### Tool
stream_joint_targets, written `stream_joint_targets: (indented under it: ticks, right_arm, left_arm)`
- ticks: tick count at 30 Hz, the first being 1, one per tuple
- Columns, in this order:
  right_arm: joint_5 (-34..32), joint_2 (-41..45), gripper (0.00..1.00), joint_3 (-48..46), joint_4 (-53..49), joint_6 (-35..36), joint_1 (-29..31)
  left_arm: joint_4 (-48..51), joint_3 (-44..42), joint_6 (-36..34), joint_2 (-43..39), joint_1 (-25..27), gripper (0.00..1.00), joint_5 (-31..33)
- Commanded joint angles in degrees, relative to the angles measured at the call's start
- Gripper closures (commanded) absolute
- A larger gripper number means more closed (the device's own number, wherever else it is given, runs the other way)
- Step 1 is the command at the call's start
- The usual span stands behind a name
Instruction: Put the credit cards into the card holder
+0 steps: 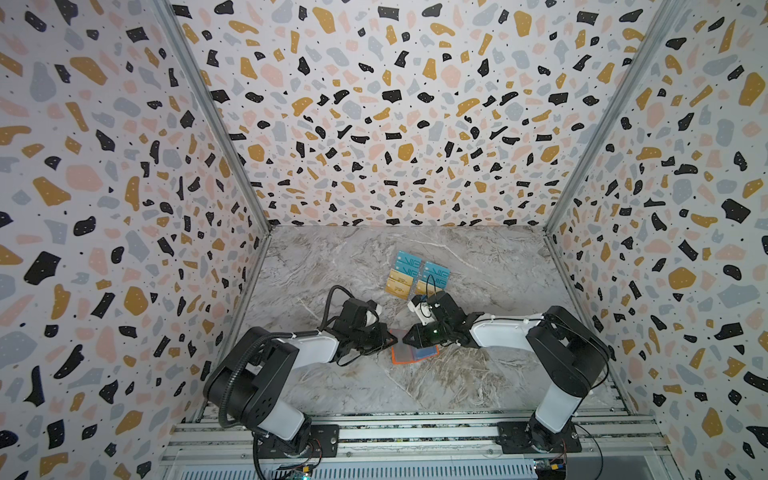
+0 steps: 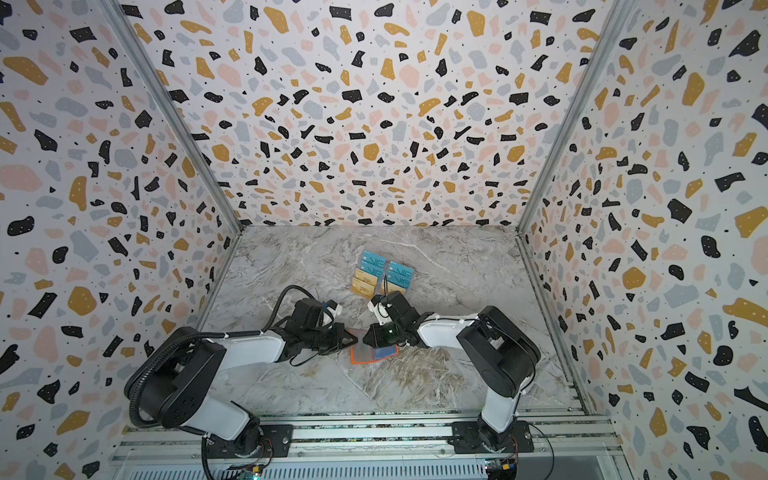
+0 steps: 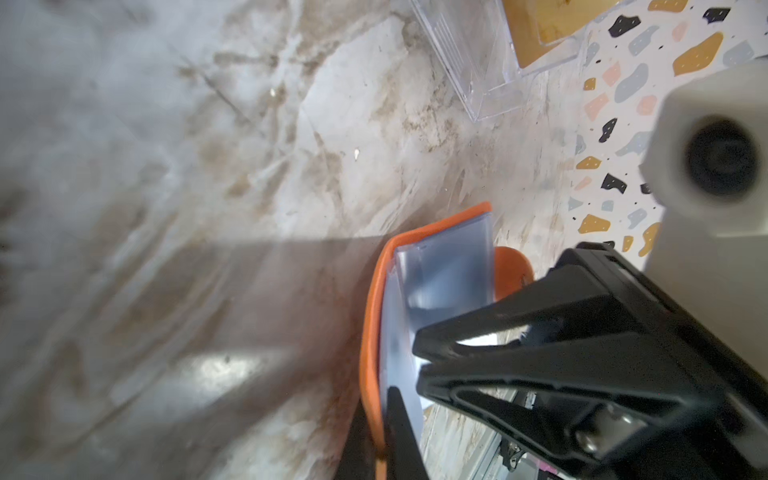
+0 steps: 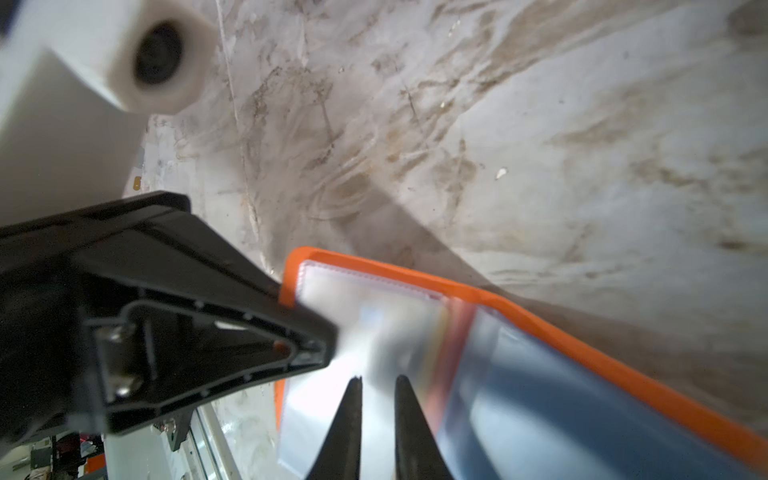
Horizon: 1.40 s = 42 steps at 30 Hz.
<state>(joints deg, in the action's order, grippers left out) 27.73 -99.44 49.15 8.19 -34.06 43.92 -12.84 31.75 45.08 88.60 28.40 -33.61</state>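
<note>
On L wrist view only: left end effector pinches card holder rim; right end effector unclear.

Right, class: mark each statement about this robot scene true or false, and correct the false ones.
1. The orange card holder lies open on the marble table. True.
2. The left end effector is shut on the card holder's edge. True.
3. The gold credit cards are inside the card holder. False: they sit in the clear rack, farther back.
4. The teal VIP cards are nearer the robot than the gold ones. False: they sit behind them.
</note>
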Motion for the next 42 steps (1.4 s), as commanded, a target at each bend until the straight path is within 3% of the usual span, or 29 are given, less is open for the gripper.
stream_joint_targets:
  ticks: [1,11,21,29,42]
  right_arm:
    - [0.4,3.9,0.77,5.6,-4.9,3.5,-1.2]
    - [-2.0,-4.7,0.64,24.4,-17.5,17.1,-6.2]
    - [-7.7,-20.4,0.64,47.2,-26.3,25.7,-7.4]
    - [-11.0,-28.5,0.63,59.3,-33.2,29.0,-8.2]
    - [-14.5,-30.9,0.61,61.3,-37.2,32.0,-7.7]
  left_arm:
    - [6.8,2.5,-7.0,2.0,-0.8,1.00,1.3]
    - [17.4,8.1,-16.3,5.7,-1.9,1.00,4.3]
    - [17.4,7.9,-16.6,5.8,-2.3,0.97,4.1]
    - [15.3,5.8,-14.5,4.1,-2.3,0.96,2.9]
    - [13.5,6.1,-13.3,4.5,-2.3,0.96,1.6]
